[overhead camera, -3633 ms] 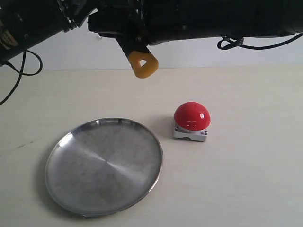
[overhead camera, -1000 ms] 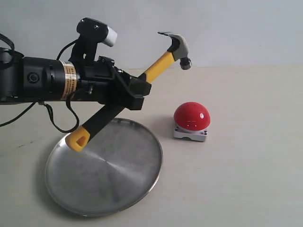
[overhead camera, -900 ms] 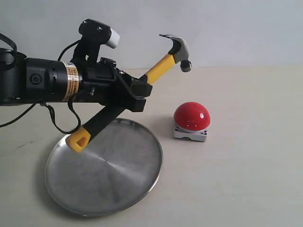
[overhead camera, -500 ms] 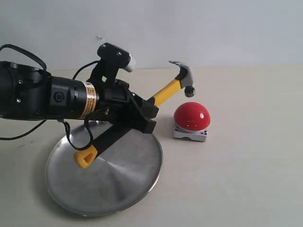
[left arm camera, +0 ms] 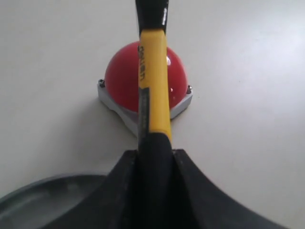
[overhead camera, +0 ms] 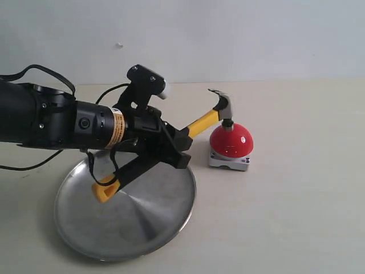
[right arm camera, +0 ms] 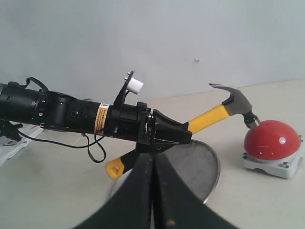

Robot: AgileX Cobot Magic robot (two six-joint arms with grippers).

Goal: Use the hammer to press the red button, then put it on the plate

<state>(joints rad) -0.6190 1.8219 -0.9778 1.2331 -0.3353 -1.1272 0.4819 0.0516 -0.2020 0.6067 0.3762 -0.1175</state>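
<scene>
We clamp the hammer (overhead camera: 202, 121) mid-handle in our left gripper (overhead camera: 181, 149), head toward 2 o'clock, so its face meets the red button (overhead camera: 232, 141), 3 o'clock of the plate (overhead camera: 142, 228); right gripper (right arm camera: 153, 155) pressed together, empty.

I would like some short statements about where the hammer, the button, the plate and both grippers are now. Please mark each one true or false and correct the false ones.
1. The left gripper is shut on the handle of the hammer. True.
2. The hammer's head touches the plate. False: its striking face meets the top of the red button.
3. The red button stands inside the plate. False: it stands on the table beside the plate, apart from its rim.
4. The right gripper is shut and holds nothing. True.
5. The hammer lies flat. False: it slants, head high and the handle's yellow end low.
</scene>
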